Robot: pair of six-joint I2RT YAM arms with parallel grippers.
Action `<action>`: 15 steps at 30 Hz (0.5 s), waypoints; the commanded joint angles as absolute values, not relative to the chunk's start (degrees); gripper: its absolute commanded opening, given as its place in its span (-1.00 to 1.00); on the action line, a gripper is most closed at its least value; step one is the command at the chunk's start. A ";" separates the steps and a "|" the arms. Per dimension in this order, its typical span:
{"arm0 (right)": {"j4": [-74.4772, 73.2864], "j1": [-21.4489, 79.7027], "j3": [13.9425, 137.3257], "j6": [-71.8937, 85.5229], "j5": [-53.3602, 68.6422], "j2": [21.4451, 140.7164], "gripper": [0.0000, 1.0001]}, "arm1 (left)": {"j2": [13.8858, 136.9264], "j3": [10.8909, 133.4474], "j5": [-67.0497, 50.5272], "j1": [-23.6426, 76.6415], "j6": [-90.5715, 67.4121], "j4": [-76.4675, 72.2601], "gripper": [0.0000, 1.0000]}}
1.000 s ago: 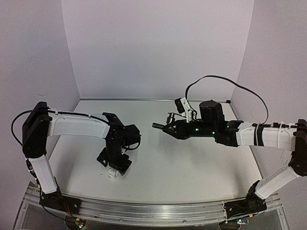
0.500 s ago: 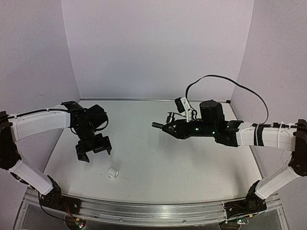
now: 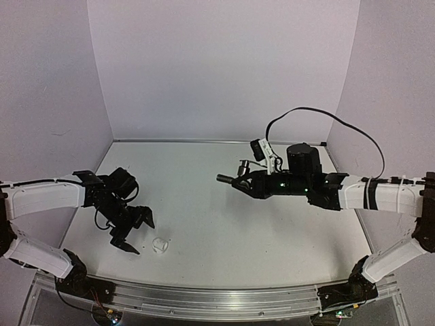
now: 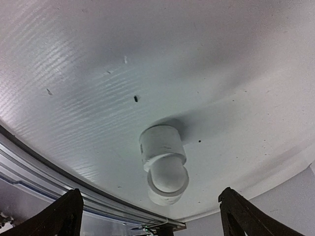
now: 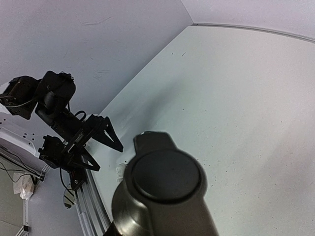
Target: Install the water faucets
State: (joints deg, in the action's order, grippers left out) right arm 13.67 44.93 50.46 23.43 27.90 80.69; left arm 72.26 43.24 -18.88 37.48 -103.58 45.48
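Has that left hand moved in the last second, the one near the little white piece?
Yes. The left hand has swung leftward: it hung right over the white fitting, which has not shifted, and now stands open to its left.

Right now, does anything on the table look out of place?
Nothing spilled or broken. The white fitting lies loose near the front edge of the table, apart from the dark faucet the right gripper holds aloft; the open left gripper hovers beside it.

A dark grey faucet (image 5: 165,196) fills the foreground; beyond, the left gripper (image 5: 109,159) gapes over the table (image 5: 236,98).
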 commanded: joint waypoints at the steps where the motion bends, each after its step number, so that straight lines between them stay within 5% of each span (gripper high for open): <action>1: 17.93 45.02 50.52 23.13 27.76 76.89 -1.00 | 73.49 43.84 -19.21 38.39 -113.74 37.84 0.99; 15: 17.49 45.01 50.97 23.14 27.42 76.87 -1.00 | 84.17 47.30 -20.13 44.36 -116.31 34.19 0.80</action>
